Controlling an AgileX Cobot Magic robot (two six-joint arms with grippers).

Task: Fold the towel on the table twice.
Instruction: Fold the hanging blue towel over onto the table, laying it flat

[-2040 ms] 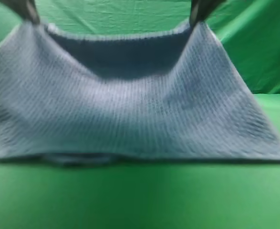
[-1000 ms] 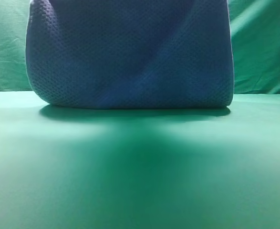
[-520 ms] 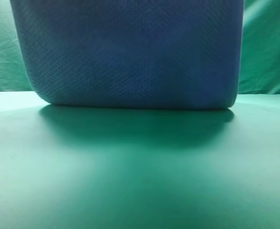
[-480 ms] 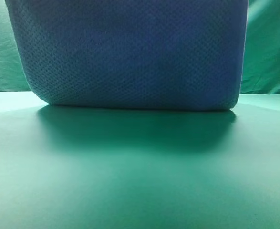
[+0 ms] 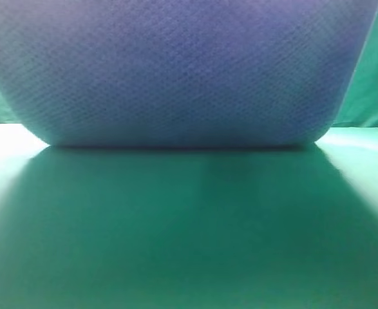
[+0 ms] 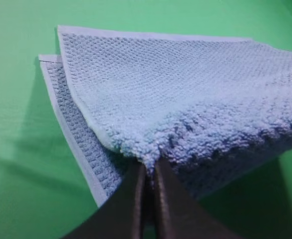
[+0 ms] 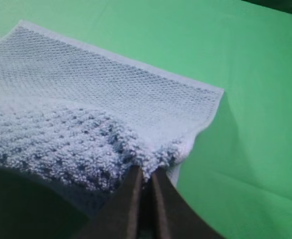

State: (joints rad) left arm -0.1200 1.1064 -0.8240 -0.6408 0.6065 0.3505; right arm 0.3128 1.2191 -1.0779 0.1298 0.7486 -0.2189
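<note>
While both hands pinch the towel, it hangs doubled over between them and fills the upper part of the exterior high view. The left hand (image 6: 146,172) is clenched on one corner of the blue-grey waffle-knit towel (image 6: 185,94), and the right hand (image 7: 145,177) is clenched on the corner at the other end. Each wrist view shows the dark fingers (image 6: 173,199) pressed together with the fluffy cloth bunched between them.

From the front, the towel (image 5: 176,71) is a broad blue wall of cloth, blurred and close to the camera. Its rounded lower edge meets the green counter (image 5: 189,232) along a straight line, casting a wide shadow forward. The wrinkled green backdrop cloth (image 5: 372,84) shows only at the far left and far right.

In the left wrist view two layers are plain: an upper layer with a pale hemmed edge, and a lower layer beneath it, its own hem lying slightly offset. The cloth looks thick and soft, with a bumpy weave and a smoother border. The far part of it rests on the counter (image 6: 16,99).

As a judgement, the first fold seems to be under way, with the held edge not yet laid down. The second fold is left to do.
</note>
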